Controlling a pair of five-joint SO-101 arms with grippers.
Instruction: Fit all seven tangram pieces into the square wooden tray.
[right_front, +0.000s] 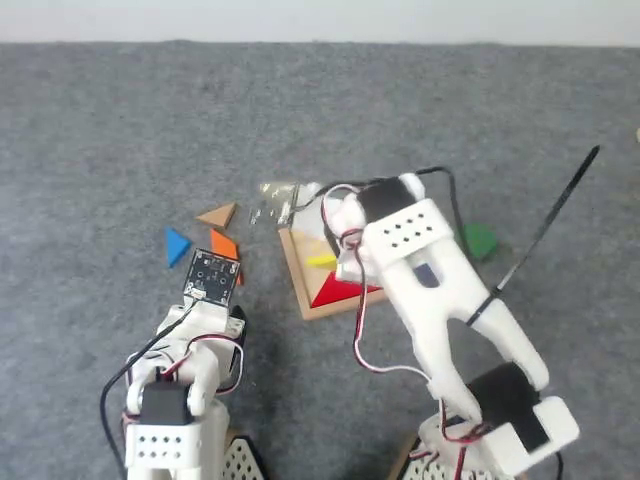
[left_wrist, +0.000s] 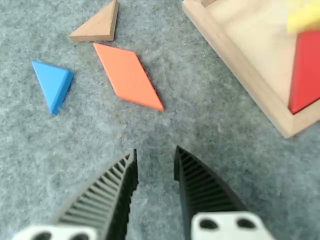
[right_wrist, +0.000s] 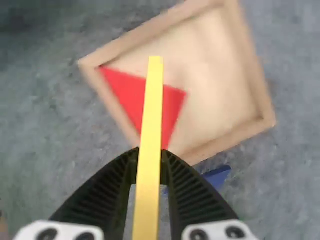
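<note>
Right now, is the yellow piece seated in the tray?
No: the right gripper holds the yellow piece edge-on in its jaws above the wooden tray.

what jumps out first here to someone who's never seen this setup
The right gripper clamps a yellow piece edge-on above the wooden tray, where a red triangle lies in one corner. Next, the left gripper hangs open over the grey carpet, near an orange parallelogram, a blue triangle and a tan triangle lying loose.
</note>
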